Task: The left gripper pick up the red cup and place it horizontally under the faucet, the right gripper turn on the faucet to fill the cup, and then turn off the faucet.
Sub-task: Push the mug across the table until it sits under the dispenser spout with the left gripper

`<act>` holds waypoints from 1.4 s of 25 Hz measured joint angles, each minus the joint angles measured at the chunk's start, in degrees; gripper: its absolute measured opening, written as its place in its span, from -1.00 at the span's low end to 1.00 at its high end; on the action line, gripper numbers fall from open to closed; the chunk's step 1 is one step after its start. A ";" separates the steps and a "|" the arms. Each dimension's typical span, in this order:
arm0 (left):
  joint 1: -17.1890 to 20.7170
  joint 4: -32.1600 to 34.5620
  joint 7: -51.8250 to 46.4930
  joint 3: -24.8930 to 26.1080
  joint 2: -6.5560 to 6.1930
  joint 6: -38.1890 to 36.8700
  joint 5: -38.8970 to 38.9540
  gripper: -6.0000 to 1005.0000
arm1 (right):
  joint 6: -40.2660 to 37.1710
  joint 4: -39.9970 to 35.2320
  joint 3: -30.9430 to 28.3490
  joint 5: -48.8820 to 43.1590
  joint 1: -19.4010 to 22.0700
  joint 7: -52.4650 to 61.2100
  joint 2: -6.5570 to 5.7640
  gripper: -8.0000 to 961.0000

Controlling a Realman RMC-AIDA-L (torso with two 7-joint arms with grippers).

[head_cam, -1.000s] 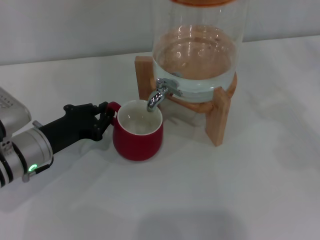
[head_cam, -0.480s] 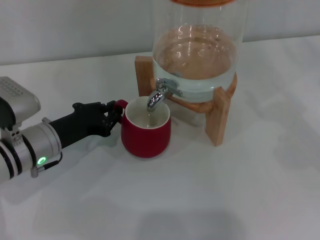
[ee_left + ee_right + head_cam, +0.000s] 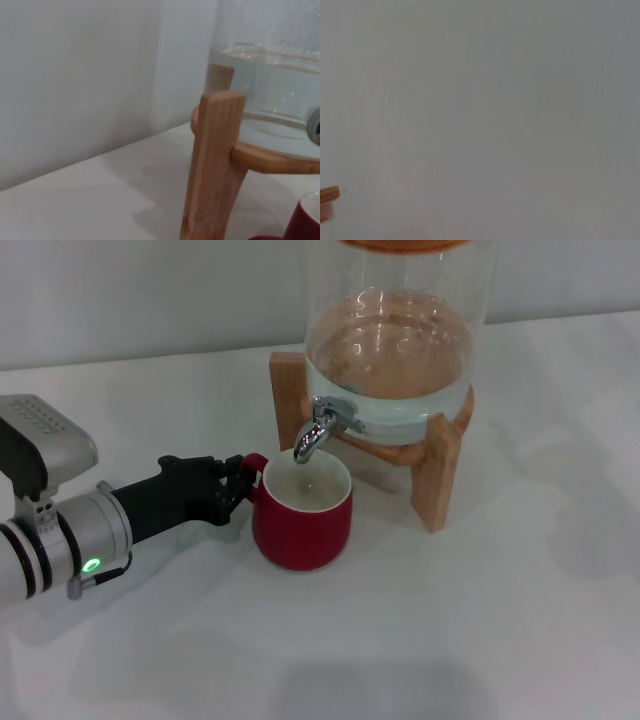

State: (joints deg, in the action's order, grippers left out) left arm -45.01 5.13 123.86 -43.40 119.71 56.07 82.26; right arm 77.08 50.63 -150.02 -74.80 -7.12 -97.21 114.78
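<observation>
Your left gripper's (image 3: 240,483) fingers are closed on the loop handle of the red cup (image 3: 302,518), which stands upright on the white tabletop (image 3: 480,620) with its mouth directly below the faucet (image 3: 318,430) spout. Behind, the glass dispenser (image 3: 395,350) sits in its wooden stand (image 3: 436,475), partly filled with water. Your right gripper does not show in any view.
</observation>
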 joint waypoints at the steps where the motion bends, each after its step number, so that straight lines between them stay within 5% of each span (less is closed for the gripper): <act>1: 0.00 0.01 -0.18 -0.06 0.00 -0.39 0.00 -0.69 | 0.00 0.00 0.00 0.00 0.00 0.00 0.00 0.50; 23: 0.10 0.48 -2.00 -2.91 0.09 -3.70 0.94 -0.78 | 0.00 0.00 -0.04 0.00 -0.05 0.00 0.09 0.50; 31: 0.43 0.50 -1.98 -2.82 0.09 -3.51 1.49 -0.46 | -0.07 0.00 -0.09 0.12 0.00 0.00 0.09 0.50; 35: 0.57 0.60 -2.73 -2.87 0.07 -3.39 1.50 -0.45 | -0.05 0.00 -0.10 0.75 0.34 0.00 0.09 0.50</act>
State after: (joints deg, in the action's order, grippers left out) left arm -44.44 5.73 121.13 -46.27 119.77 52.68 83.76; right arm 77.03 50.63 -150.12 -74.05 -6.78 -97.21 114.87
